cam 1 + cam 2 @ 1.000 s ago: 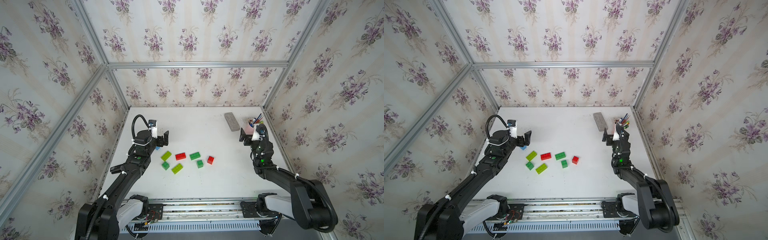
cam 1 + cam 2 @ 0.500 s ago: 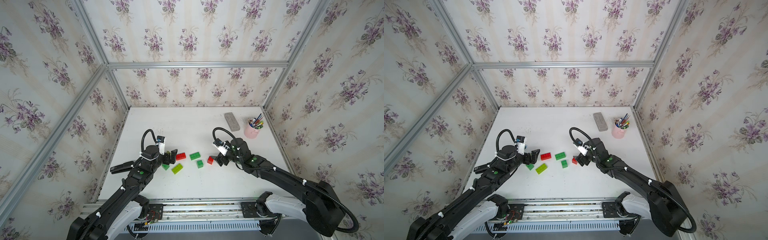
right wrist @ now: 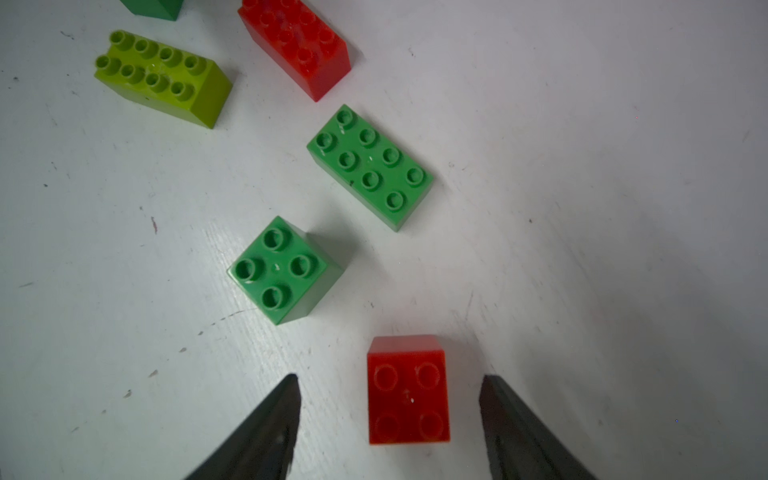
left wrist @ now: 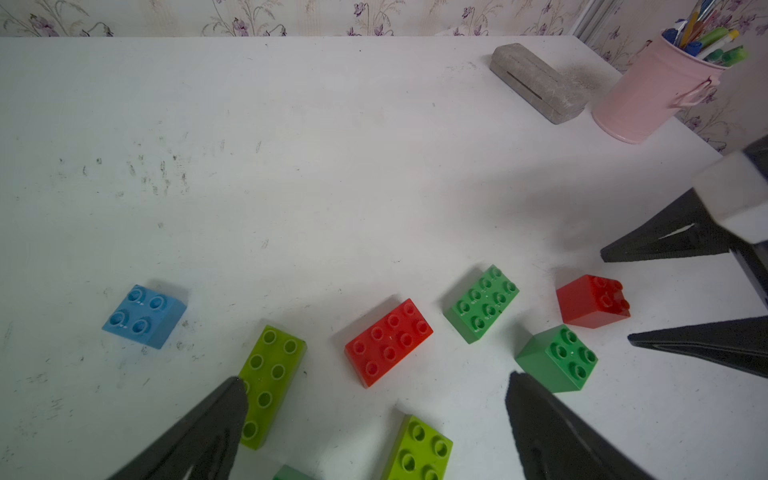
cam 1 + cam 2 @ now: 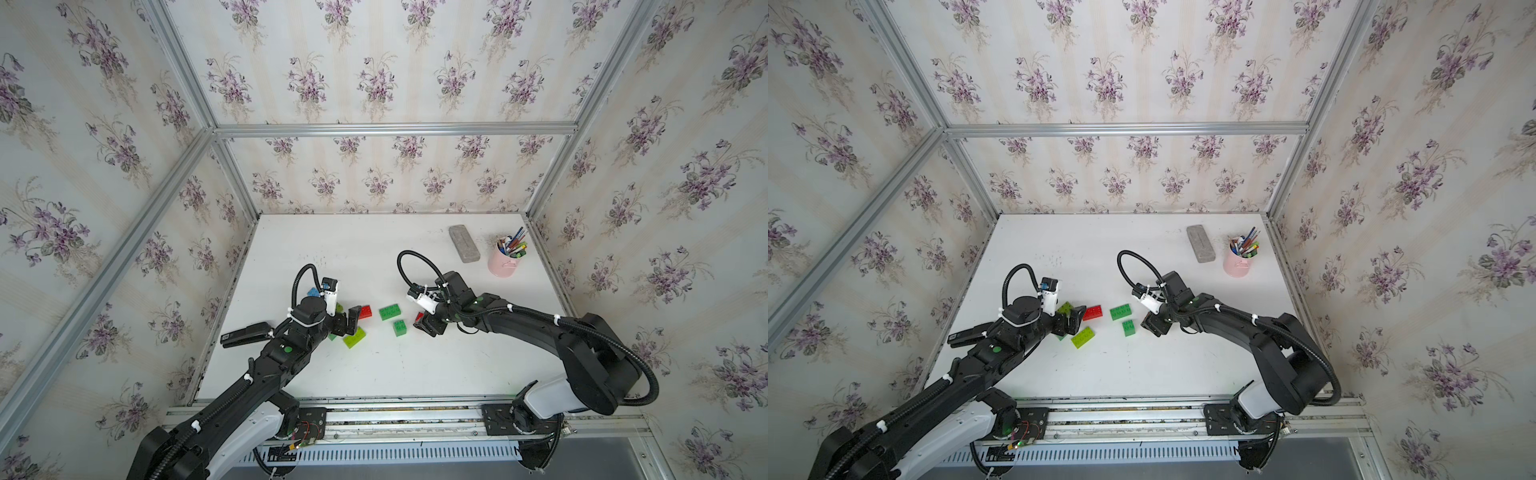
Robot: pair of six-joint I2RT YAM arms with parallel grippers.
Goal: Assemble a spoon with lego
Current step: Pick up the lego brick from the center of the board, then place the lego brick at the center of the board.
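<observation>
No spoon shows; the lego lies as loose bricks on the white table (image 5: pixel 415 374). My right gripper (image 3: pixel 388 377) is open and straddles a red 2x2 brick (image 3: pixel 407 390), with a gap on each side. Beyond it lie a green 2x2 (image 3: pixel 282 270), a green 2x4 (image 3: pixel 370 166), a red 2x4 (image 3: pixel 297 41) and a lime 2x4 (image 3: pixel 160 77). My left gripper (image 4: pixel 376 377) is open, held well above the table by the red 2x4 (image 4: pixel 388 343), between two lime bricks (image 4: pixel 270 384) (image 4: pixel 419 449). A blue 2x2 (image 4: pixel 143 316) sits apart.
A grey block (image 5: pixel 464 243) and a pink cup of pens (image 5: pixel 507 259) stand at the back right. Papered walls with metal posts close the table on three sides. In a top view the two grippers (image 5: pixel 1069 322) (image 5: pixel 1152 326) flank the brick cluster.
Both arms swung in from the table's sides and came down at the bricks. The right jaws narrowed around the red 2x2. The left jaws stayed wide.
</observation>
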